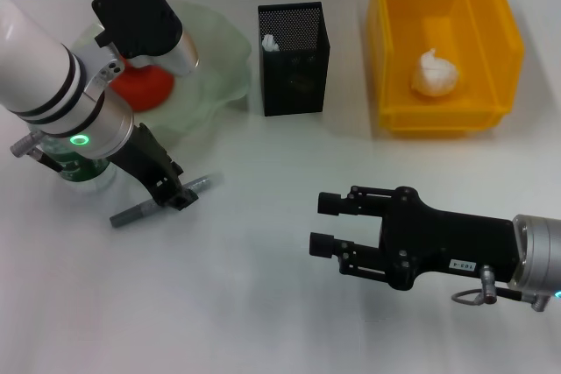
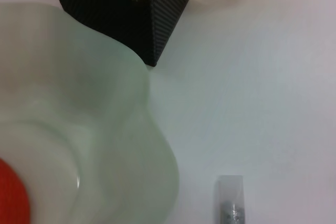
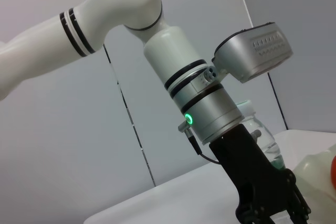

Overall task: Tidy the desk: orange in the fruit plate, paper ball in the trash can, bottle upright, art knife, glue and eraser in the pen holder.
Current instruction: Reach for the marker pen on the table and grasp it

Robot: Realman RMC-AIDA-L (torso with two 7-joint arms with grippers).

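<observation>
My left gripper (image 1: 173,192) is down at a grey art knife (image 1: 162,200) that lies flat on the white desk (image 1: 263,304); the knife's end also shows in the left wrist view (image 2: 230,205). The orange (image 1: 145,85) sits in the pale-green fruit plate (image 1: 219,67). The paper ball (image 1: 436,74) lies in the yellow trash can (image 1: 394,50). The bottle (image 1: 83,171) stands upright under my left arm. The black mesh pen holder (image 1: 294,63) has a small white thing (image 1: 269,41) inside. The eraser is not in view. My right gripper (image 1: 329,221) is open and empty at the front right.
The pen holder (image 2: 131,9) stands close beside the fruit plate's rim (image 2: 157,145). The trash can is at the back right.
</observation>
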